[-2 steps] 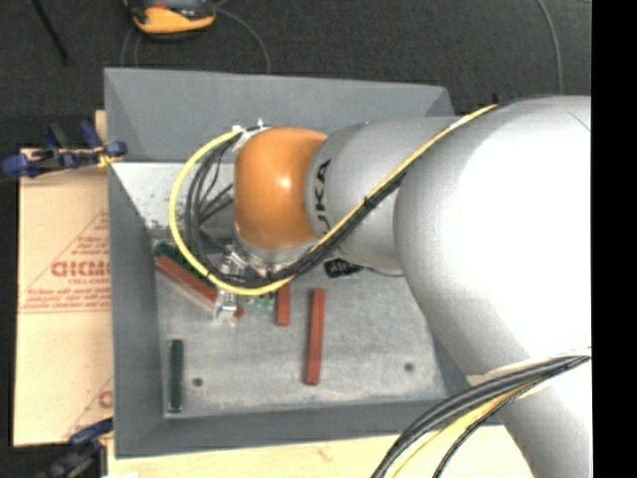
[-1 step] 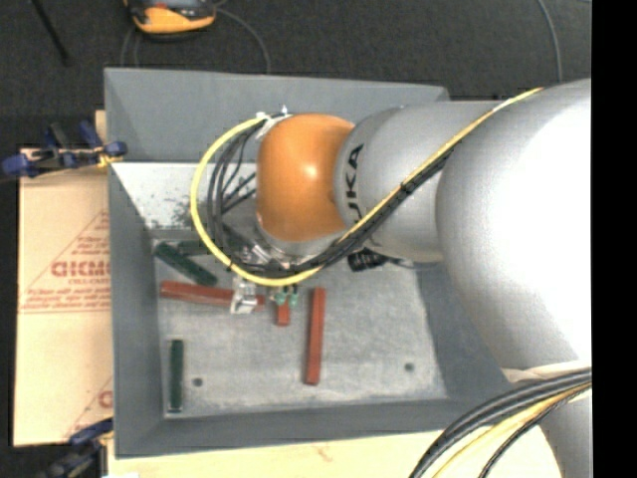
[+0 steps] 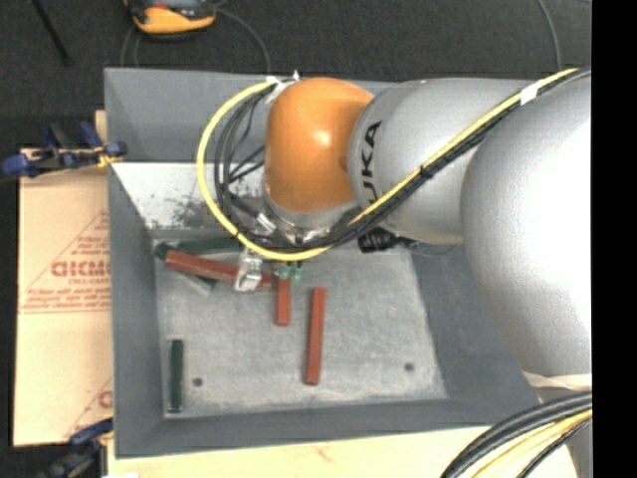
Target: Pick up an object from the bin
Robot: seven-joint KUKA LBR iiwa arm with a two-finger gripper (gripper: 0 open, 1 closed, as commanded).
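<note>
My gripper [image 3: 249,274] hangs below the orange wrist cover, low over the bin's upper left part. One metal fingertip shows at the right end of a red-brown stick [image 3: 199,264] that lies slanted beside a dark green stick [image 3: 189,248]. A short red-brown stick [image 3: 283,304] lies just right of the fingertip. A longer red-brown stick [image 3: 315,335] lies upright in the middle of the bin floor.
A dark green stick [image 3: 176,374] lies along the bin's left wall near the front corner. The arm and its orange cover hide the back and right of the bin. Cables loop round the wrist.
</note>
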